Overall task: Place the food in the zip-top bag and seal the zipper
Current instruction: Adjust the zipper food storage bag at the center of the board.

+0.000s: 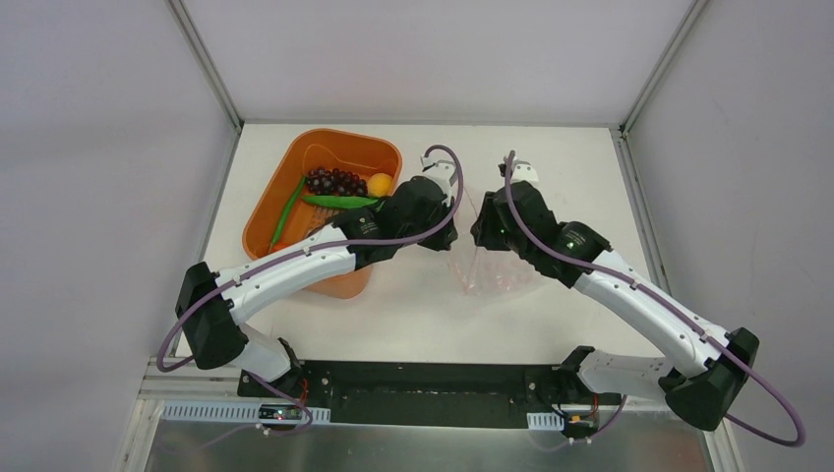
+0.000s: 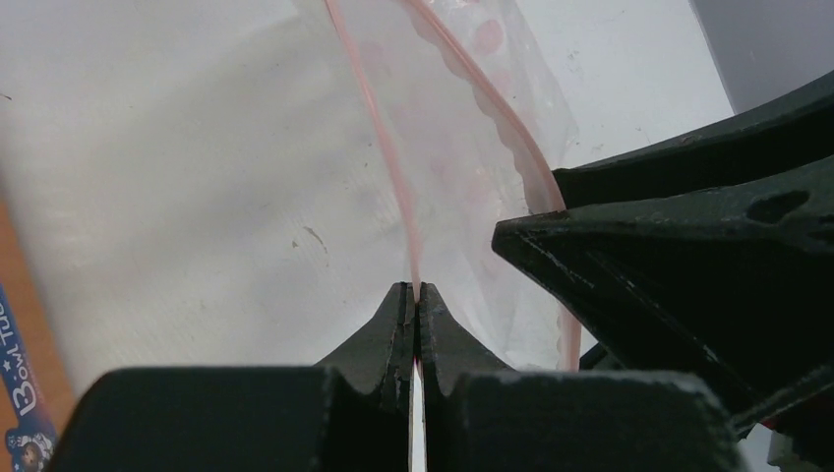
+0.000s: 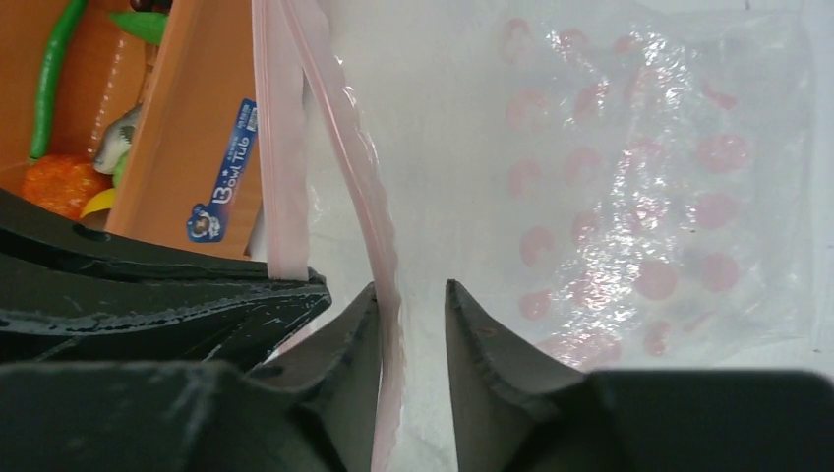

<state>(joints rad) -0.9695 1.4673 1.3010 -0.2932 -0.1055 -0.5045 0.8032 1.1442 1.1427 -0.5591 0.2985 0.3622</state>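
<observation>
The clear zip-top bag [image 1: 497, 270] with pink dots hangs between my two grippers, and no food shows in it. My left gripper [image 2: 416, 293] is shut on one side of the pink zipper strip [image 2: 393, 187] at the bag's mouth. My right gripper [image 3: 413, 295] is open, with the other pink strip [image 3: 349, 147] between its jaws, against the left finger. The two strips stand apart. The food lies in the orange basket: purple grapes [image 1: 334, 181], a long green pod [image 1: 287, 211] and an orange fruit [image 1: 380, 184].
The orange basket [image 1: 264, 214] stands at the back left, right beside the left arm; its wall with a blue label [image 3: 197, 128] shows in the right wrist view. The two grippers are close together at the bag's mouth. The table's side rails run along both edges.
</observation>
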